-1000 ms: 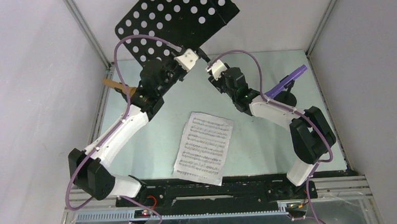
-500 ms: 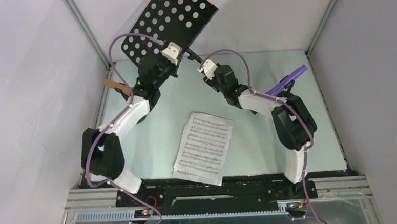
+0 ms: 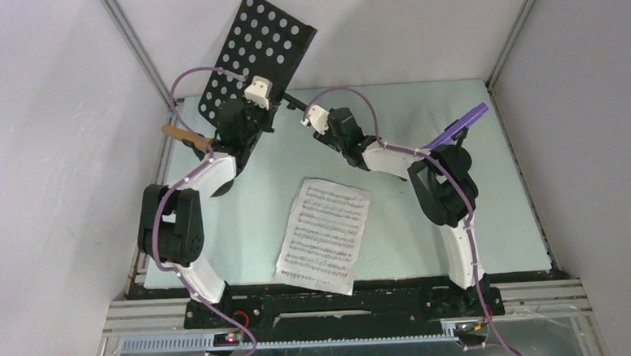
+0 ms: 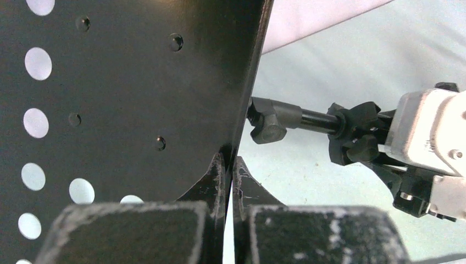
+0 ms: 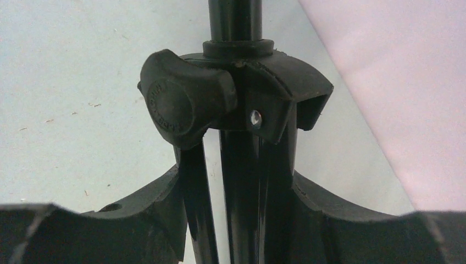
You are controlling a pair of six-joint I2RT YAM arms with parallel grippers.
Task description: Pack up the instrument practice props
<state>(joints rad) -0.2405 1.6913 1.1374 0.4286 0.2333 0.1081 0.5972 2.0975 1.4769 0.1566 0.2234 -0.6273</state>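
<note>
The music rack (image 3: 261, 54) hangs tilted over the far-left corner of the counter (image 3: 494, 217), close to the walls (image 3: 50, 159). Its plate edge is pinched by the pressed-together left gripper (image 4: 228, 170), while the half-spread right gripper (image 5: 236, 192) clasps the folded tripod legs (image 5: 242, 165) just under the knob (image 5: 184, 104). The pale green counter, walled on three sides, has open room near left and near right. On it are one stack of sheet-music pages (image 3: 325, 233) lying flat mid-counter and two microphones: the tan microphone (image 3: 184, 134) at the left edge and the purple microphone (image 3: 456, 126) far right.
</note>
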